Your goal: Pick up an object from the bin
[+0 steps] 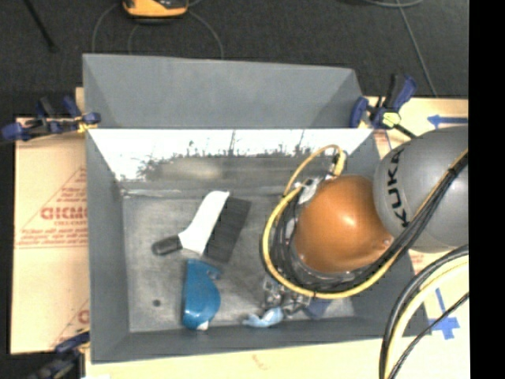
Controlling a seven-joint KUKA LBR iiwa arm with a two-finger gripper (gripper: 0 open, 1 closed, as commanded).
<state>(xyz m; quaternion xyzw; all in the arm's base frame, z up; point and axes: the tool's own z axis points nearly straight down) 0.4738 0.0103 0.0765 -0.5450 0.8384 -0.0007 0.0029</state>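
My gripper (278, 297) is low in the bin's front right part, mostly hidden under the arm's orange cover. Just in front of it, touching or nearly touching, lies a small light-blue thing (264, 318) on the bin floor near the front wall. A larger blue rounded plastic thing (199, 294) lies to the left of the gripper, apart from it. Behind that rests a brush (207, 226) with a white handle and black bristles, lying at a slant in the middle of the bin.
The arm with its orange cover and yellow cables takes up the bin's right side. A small dark blue piece (317, 309) peeks out under the cover by the front wall. The bin's left part holds bare floor.
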